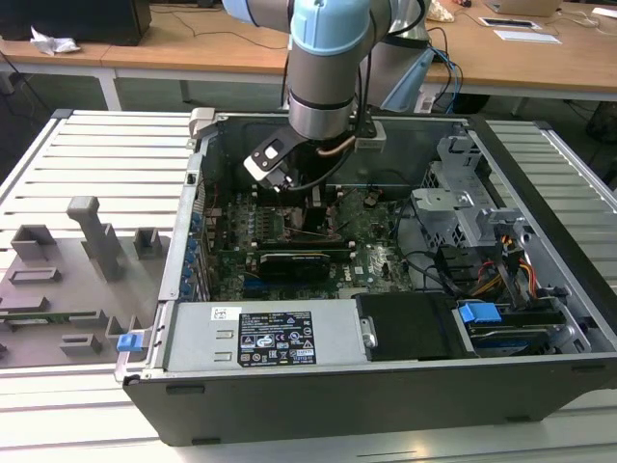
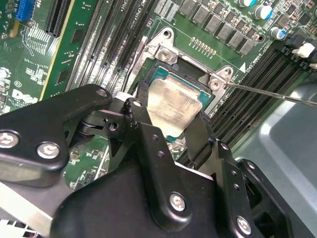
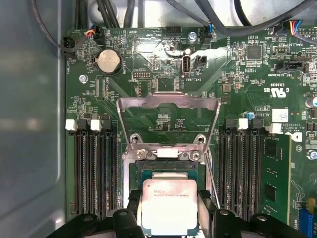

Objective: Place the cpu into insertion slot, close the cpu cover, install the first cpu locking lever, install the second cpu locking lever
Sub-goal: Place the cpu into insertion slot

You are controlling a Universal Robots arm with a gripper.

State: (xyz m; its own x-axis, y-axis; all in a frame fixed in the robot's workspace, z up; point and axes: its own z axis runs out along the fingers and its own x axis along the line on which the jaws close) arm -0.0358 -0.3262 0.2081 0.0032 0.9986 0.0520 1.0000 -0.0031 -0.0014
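Observation:
In both wrist views my gripper [image 2: 171, 111] [image 3: 168, 210] is shut on the cpu [image 2: 173, 104] [image 3: 167, 203], a black finger [image 2: 140, 116] on one side and the other finger [image 3: 205, 206] on the opposite side. The chip's silver top faces up. It sits low over the insertion slot [image 3: 166, 171], whose silvery frame [image 2: 166, 49] shows past the chip. The cpu cover [image 3: 168, 101] stands swung open beyond the slot. A thin wire locking lever [image 2: 267, 94] sticks out to one side. In the exterior view the gripper [image 1: 297, 207] reaches down inside the open computer case onto the green motherboard [image 1: 371, 241].
Long memory slots [image 3: 91, 168] [image 3: 242, 163] flank the socket on both sides. A black graphics card [image 1: 289, 262] lies in front of the gripper, with the power supply [image 1: 260, 333] nearer still. A drive cage and cables [image 1: 472, 222] fill the exterior view's right. Grey fixtures [image 1: 92, 236] stand on the table.

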